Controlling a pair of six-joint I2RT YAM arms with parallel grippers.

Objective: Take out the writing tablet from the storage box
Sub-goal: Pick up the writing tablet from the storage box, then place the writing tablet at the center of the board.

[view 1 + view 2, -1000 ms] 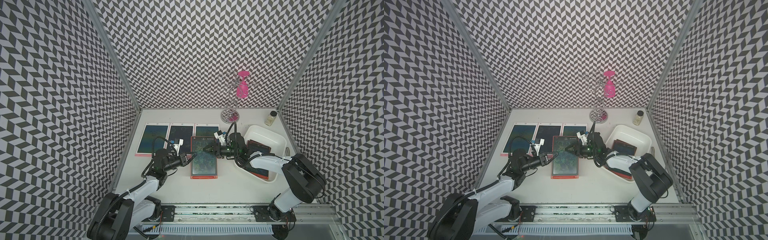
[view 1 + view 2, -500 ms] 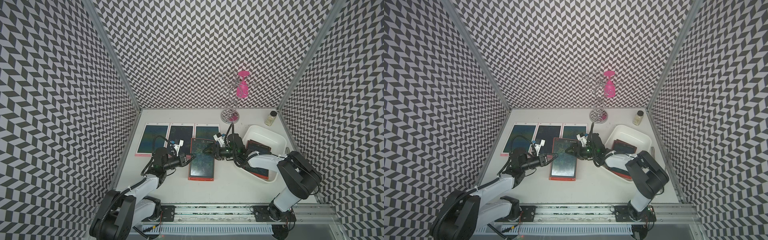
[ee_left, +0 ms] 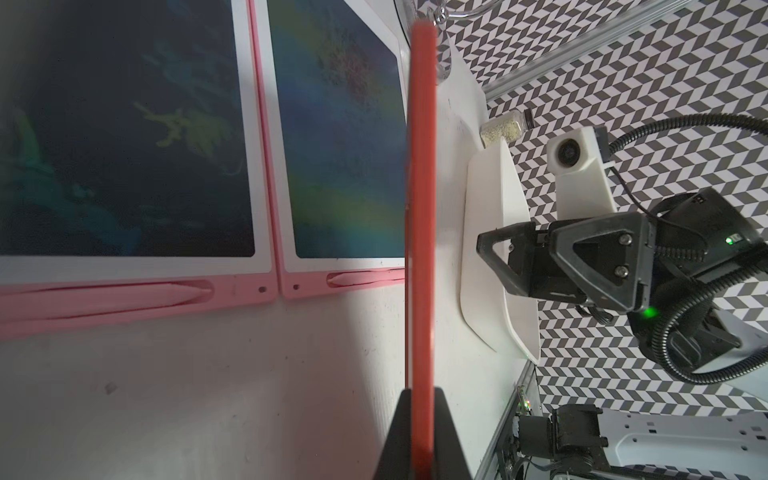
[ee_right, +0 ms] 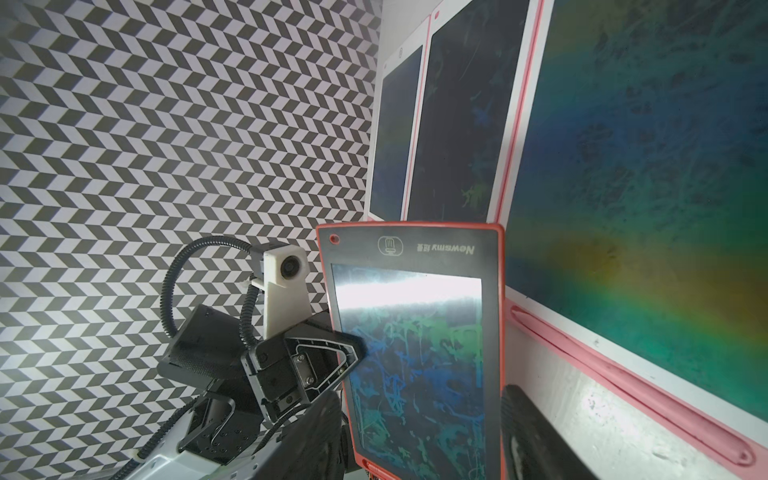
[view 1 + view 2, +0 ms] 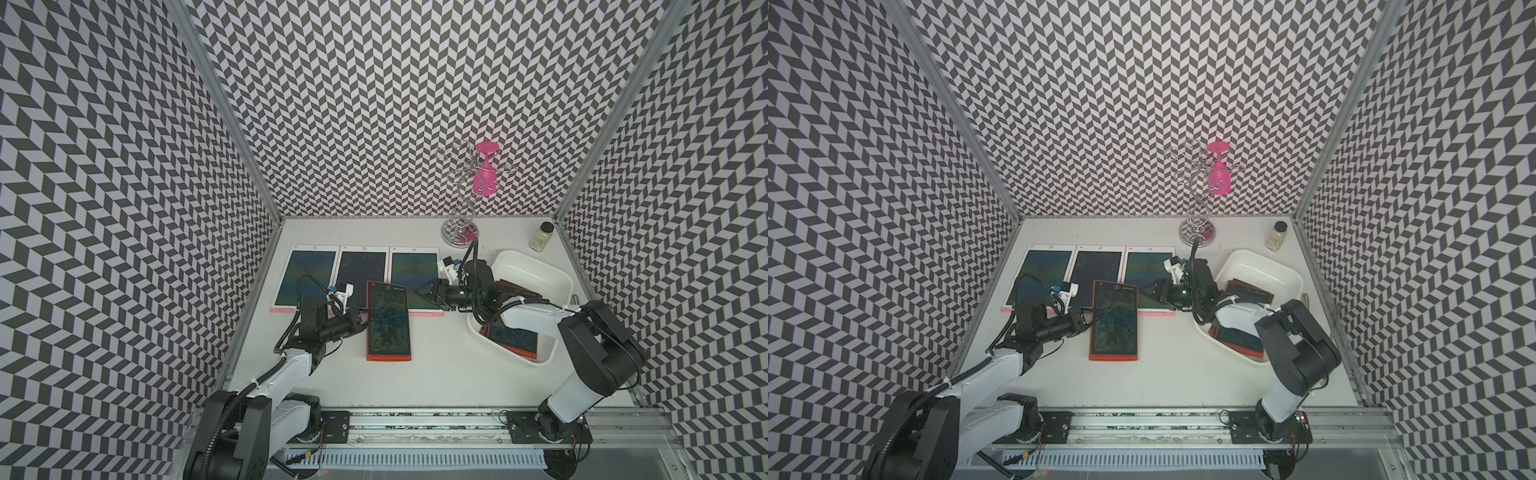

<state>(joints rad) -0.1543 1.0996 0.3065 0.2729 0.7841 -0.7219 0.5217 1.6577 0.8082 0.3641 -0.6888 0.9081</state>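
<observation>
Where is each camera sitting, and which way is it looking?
Top views: high up front, looking down at the table; both whole arms show.
Left wrist: on the left arm, looking along the red tablet toward the right gripper; its own fingertips show, clamping it.
Right wrist: on the right arm, looking at the left gripper; one own finger shows.
Shared: both wrist views show the red tablet and pink-framed tablets.

Left pincer (image 5: 366,320) closed; right pincer (image 5: 422,293) agape

Lab test cell: chevron-patterned walls (image 5: 374,104), rail-mounted robot arms (image 5: 286,374).
</observation>
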